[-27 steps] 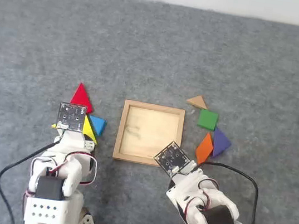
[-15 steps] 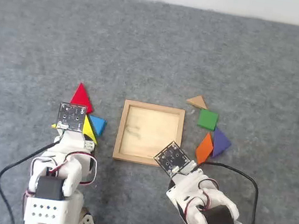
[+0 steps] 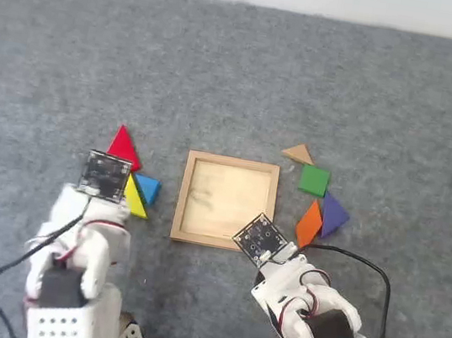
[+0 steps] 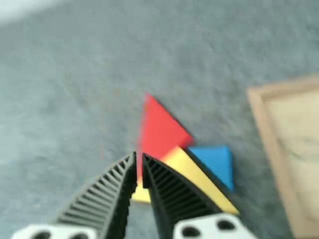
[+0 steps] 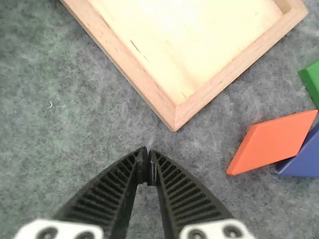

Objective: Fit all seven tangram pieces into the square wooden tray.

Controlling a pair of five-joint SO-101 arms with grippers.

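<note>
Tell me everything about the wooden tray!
The wooden tray is square, pale wood, a raised rim around a bare floor with faint dark marks. It lies flat on the grey carpet, nothing inside. A blue triangle on one side and an orange piece on the other lie apart from it. The right gripper hangs just off one corner, not touching.

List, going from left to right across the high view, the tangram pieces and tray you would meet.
red triangle → yellow triangle → blue triangle → wooden tray → tan triangle → green square → orange parallelogram → purple triangle
</note>
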